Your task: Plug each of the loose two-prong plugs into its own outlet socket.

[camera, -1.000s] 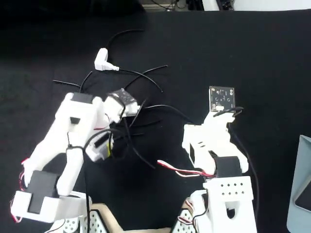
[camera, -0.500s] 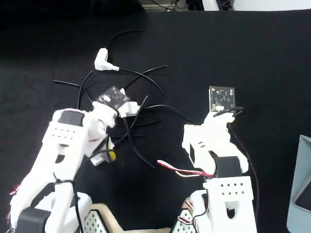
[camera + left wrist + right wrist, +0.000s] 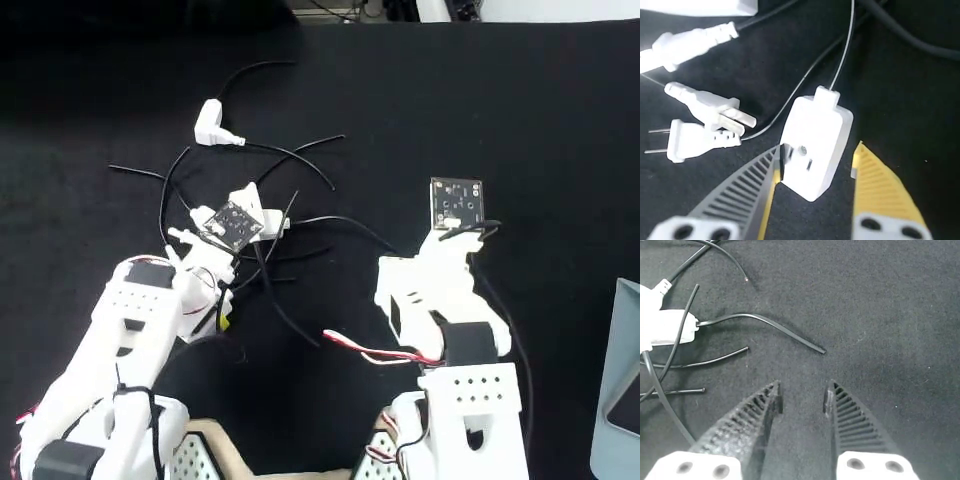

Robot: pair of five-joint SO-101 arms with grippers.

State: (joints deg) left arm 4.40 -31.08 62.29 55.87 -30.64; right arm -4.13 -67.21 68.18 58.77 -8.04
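Note:
A white outlet socket block [image 3: 815, 145] lies on the black table with its slots facing up and a thin cord leaving its far end. My left gripper [image 3: 817, 150] is open and straddles the block; the grey finger [image 3: 747, 187] sits at its edge and the yellow finger [image 3: 875, 185] stands off it. Two loose white two-prong plugs [image 3: 705, 105] [image 3: 685, 140] lie beside the block, and a third plug [image 3: 690, 42] lies farther off. My right gripper [image 3: 804, 387] is open over bare black cloth. Another white plug [image 3: 210, 122] lies at the far left of the table.
Black cords [image 3: 290, 240] tangle across the table's middle between the two arms. A white connector on a cord [image 3: 667, 327] lies off to the side of my right gripper. A grey object [image 3: 620, 380] stands at the right edge.
The left arm has turned its wrist a little, staying over the cords. The right arm has kept still.

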